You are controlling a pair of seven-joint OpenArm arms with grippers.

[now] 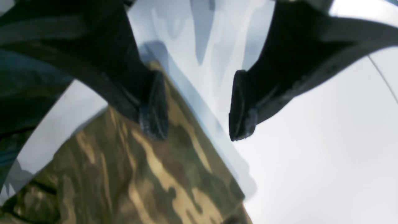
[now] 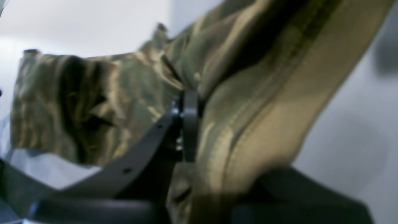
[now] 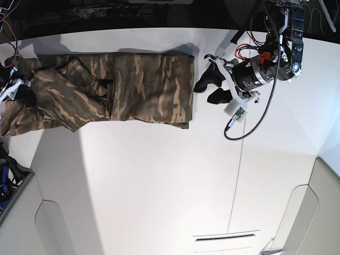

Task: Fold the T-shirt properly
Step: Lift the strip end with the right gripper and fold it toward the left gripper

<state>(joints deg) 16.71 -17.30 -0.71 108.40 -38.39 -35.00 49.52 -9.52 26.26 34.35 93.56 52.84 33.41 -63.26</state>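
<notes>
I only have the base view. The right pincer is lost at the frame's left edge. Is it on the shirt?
Observer: Yes. Right wrist view shows the right pincer shut on a raised fold of the T-shirt.
Operator: Which part of the cloth?
Observer: A stitched hem edge runs right past the pincer; which hem, I cannot tell.
Operator: And the left one, holding anything?
Observer: No. Left wrist view shows the left pincer open, nothing between its fingers, one finger above the shirt's edge, the other over the bare white table.

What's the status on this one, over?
Left gripper open, empty, beside the shirt's edge. Right gripper shut on the T-shirt, which lies stretched along the table. Nothing in the way.
</notes>
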